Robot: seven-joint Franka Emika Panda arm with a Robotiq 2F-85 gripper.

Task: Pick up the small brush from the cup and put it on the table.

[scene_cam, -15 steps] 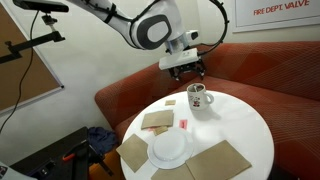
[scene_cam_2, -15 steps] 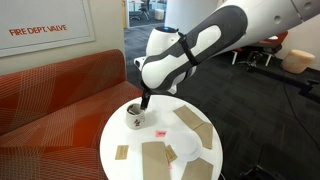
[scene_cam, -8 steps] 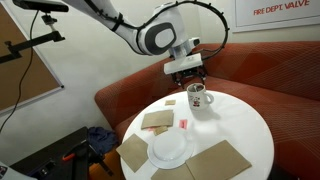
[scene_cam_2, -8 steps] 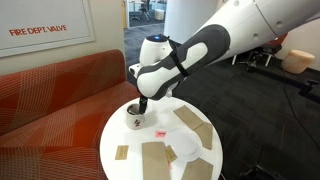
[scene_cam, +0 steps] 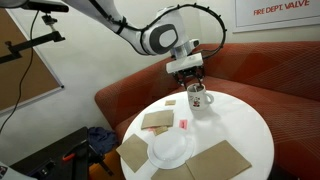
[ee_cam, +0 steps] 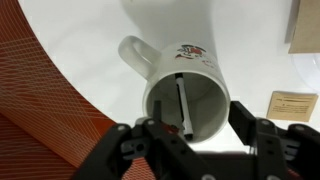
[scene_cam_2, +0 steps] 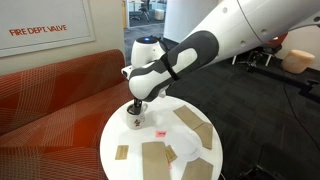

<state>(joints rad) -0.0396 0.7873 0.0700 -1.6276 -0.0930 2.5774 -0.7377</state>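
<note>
The cup (scene_cam: 197, 98) is a white mug with reddish print, standing at the table's far side by the sofa; it also shows in an exterior view (scene_cam_2: 134, 121). In the wrist view the cup (ee_cam: 190, 70) is seen from above, with the small brush as a thin white stick leaning inside it. My gripper (ee_cam: 197, 128) is closing, its fingers at the cup's rim. In both exterior views the gripper (scene_cam: 189, 76) (scene_cam_2: 137, 104) hangs just above the cup. The round white table (scene_cam: 245, 125) carries everything.
A white plate (scene_cam: 170, 148) sits near the table's front, with tan mats (scene_cam: 155, 120) (scene_cam: 215, 158) around it and a small pink-red item (scene_cam: 184, 122) beside the cup. A small tan coaster (ee_cam: 290, 103) lies near the cup. A red sofa (scene_cam: 250, 65) curves behind the table.
The gripper has moved over the cup and dropped closer to its rim. The cup and brush have not moved.
</note>
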